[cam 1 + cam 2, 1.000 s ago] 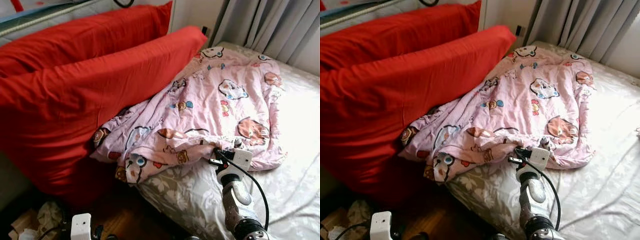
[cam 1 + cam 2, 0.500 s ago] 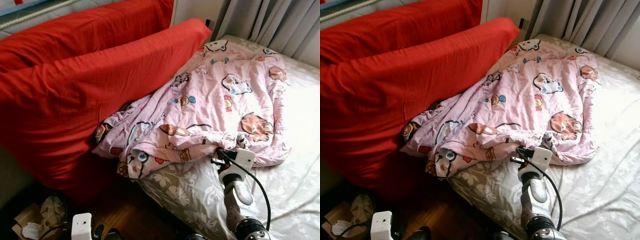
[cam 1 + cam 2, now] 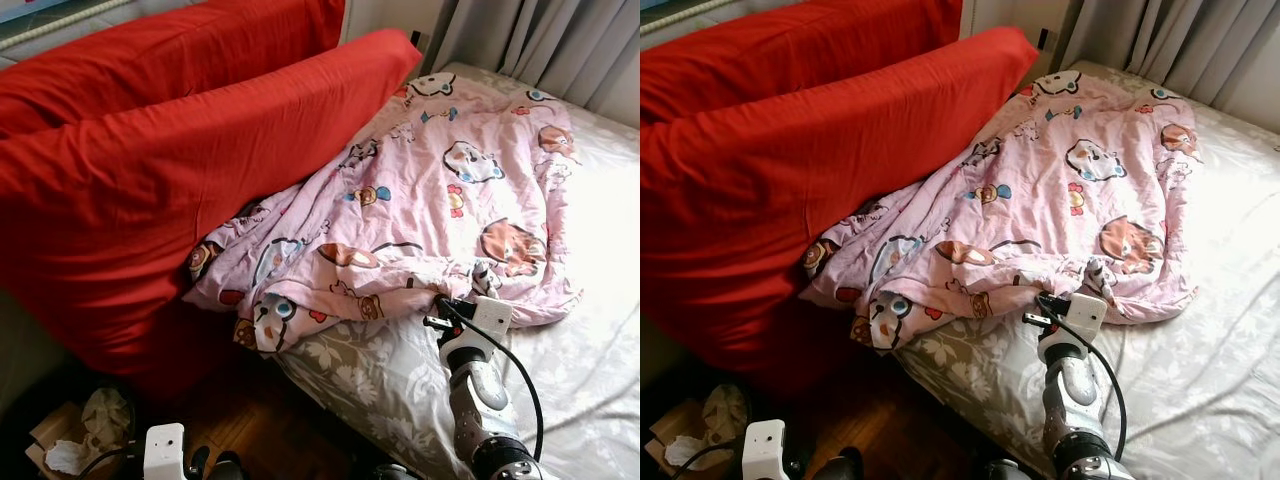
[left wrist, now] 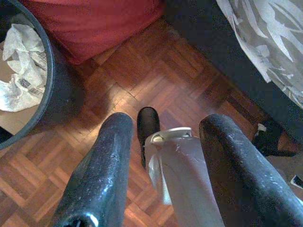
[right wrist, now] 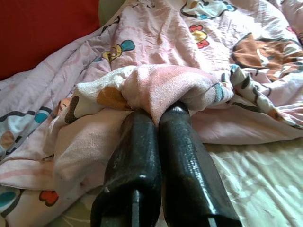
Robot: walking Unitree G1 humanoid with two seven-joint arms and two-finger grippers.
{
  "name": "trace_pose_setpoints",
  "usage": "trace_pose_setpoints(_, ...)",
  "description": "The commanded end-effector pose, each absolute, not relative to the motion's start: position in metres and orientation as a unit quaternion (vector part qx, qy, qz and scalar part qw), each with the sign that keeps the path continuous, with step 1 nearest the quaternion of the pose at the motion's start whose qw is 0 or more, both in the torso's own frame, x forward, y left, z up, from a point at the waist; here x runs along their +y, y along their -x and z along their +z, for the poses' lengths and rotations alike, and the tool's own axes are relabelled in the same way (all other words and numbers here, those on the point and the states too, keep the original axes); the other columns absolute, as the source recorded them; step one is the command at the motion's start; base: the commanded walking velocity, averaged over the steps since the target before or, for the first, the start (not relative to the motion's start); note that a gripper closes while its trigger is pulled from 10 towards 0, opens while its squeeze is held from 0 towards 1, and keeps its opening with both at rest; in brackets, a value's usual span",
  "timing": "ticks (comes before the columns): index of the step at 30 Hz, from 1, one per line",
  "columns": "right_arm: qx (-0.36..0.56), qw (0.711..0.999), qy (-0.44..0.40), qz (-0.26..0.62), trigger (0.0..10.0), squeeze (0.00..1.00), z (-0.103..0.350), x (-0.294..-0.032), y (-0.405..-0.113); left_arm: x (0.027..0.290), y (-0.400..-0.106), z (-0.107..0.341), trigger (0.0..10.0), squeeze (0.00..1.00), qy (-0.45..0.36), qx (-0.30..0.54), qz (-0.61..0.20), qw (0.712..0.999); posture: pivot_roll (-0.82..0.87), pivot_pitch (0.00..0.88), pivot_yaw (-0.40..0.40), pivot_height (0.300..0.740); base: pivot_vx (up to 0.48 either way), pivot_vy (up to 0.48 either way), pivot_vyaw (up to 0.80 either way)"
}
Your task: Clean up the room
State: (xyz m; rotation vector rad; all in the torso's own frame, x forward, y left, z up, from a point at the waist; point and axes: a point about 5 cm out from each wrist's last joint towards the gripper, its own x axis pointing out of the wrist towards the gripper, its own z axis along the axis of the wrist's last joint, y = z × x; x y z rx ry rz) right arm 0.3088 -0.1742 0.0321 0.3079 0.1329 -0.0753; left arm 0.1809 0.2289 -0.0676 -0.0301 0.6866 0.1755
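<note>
The right gripper (image 5: 158,116) pinches the near hem of the pink cartoon-print quilt (image 3: 440,200), its two black fingers (image 5: 137,156) pressed together on a fold. The quilt sprawls over the bed (image 3: 580,380), with red pillows (image 3: 180,170) at ten o'clock. The left gripper (image 4: 163,142) hangs spread over parquet floor (image 4: 156,80) near a waste bin (image 4: 47,85).

Sunlit bed (image 3: 590,380), grey curtains (image 3: 540,45), parquet floor (image 4: 156,80).
</note>
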Motion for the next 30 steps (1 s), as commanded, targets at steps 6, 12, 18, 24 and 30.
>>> trace_pose_setpoints(6,0.059,0.985,-0.149,-0.057,10.0,0.0,0.0333,-0.1874,-0.3078,0.2282,-0.1692,-0.074,10.0,0.0,0.016,0.356,0.087,0.93,0.14,0.176,-0.082,0.74,-0.308,0.0,0.0)
trace_pose_setpoints(12,0.055,0.985,-0.148,-0.063,10.0,0.0,0.0353,-0.1916,-0.3087,0.2285,-0.168,-0.0744,10.0,0.0,0.016,0.357,0.087,0.93,0.14,0.17,-0.079,0.74,-0.305,0.0,0.0)
trace_pose_setpoints(18,0.053,0.986,-0.148,-0.062,10.0,0.0,0.0358,-0.1915,-0.309,0.2288,-0.1673,-0.0746,10.0,0.0,0.015,0.357,0.086,0.93,0.14,0.165,-0.079,0.74,-0.306,0.0,0.0)
trace_pose_setpoints(24,0.05,0.986,-0.15,-0.059,10.0,0.0,0.0359,-0.1887,-0.3087,0.2286,-0.168,-0.0743,10.0,0.0,0.015,0.357,0.084,0.93,0.14,0.157,-0.076,0.74,-0.308,0.0,0.0)
trace_pose_setpoints(30,0.05,0.986,-0.15,-0.059,10.0,0.0,0.036,-0.1885,-0.3086,0.2286,-0.1682,-0.0743,10.0,0.0,0.015,0.356,0.084,0.93,0.14,0.156,-0.076,0.74,-0.311,0.0,0.0)
